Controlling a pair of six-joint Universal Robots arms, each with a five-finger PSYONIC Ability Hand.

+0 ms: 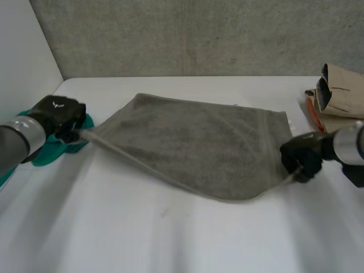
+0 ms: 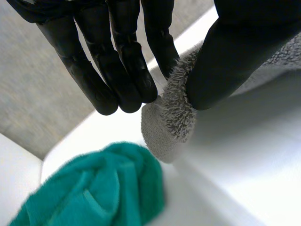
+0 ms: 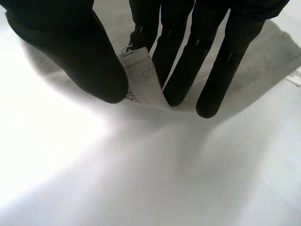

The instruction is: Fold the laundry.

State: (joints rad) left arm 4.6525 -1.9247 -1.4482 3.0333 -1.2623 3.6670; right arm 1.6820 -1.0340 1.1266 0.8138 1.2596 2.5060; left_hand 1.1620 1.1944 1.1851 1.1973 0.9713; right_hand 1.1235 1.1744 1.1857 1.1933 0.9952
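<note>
While the left hand (image 1: 60, 116) and the right hand (image 1: 303, 156) each pinch a near corner of the grey towel (image 1: 193, 142), stretched between them on the table (image 1: 170, 239), a small thumb grip may slip if the lift pulls the edge too tight.

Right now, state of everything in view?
Towel: unfolded, spread out, near edge stretched between the hands.
Left hand: shut on a near towel corner.
Right hand: shut on the other near corner.
Teal cloth: crumpled, beside left hand.
Beige pile: stacked, by right arm.
</note>
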